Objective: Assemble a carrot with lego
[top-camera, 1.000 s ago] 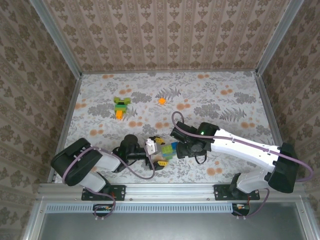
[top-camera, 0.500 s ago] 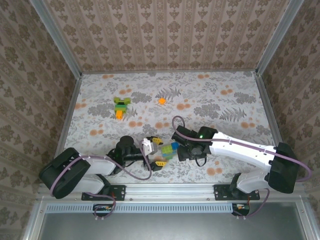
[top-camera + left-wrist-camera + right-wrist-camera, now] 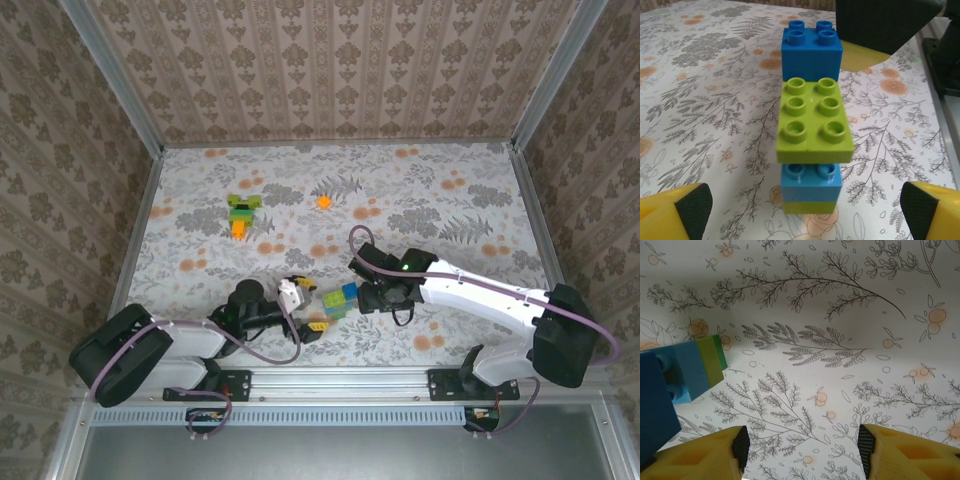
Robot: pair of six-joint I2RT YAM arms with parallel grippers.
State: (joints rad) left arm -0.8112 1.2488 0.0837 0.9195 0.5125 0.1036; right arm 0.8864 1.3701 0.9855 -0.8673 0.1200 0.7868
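Carrot (image 3: 241,212) lies on table (image 3: 450,180), well apart from blue-green lego stack (image 3: 340,300).

1. The left arm (image 3: 185,340) lies low and stretches rightward. The left gripper (image 3: 312,304) has its jaws spread wide, with the dark pads (image 3: 691,209) far apart.
2. The right arm (image 3: 480,294) reaches leftward. The right gripper (image 3: 802,450) tilts downward with its jaws parted and its yellow fingers (image 3: 702,459) facing each other across a gap.

Carrot (image 3: 241,213): upper left of the surface (image 3: 450,200).
Loose brick (image 3: 324,201): right of the carrot, apart.
Lego stack (image 3: 340,300): lower centre, between left pincer (image 3: 313,304) and right pincer (image 3: 366,298).
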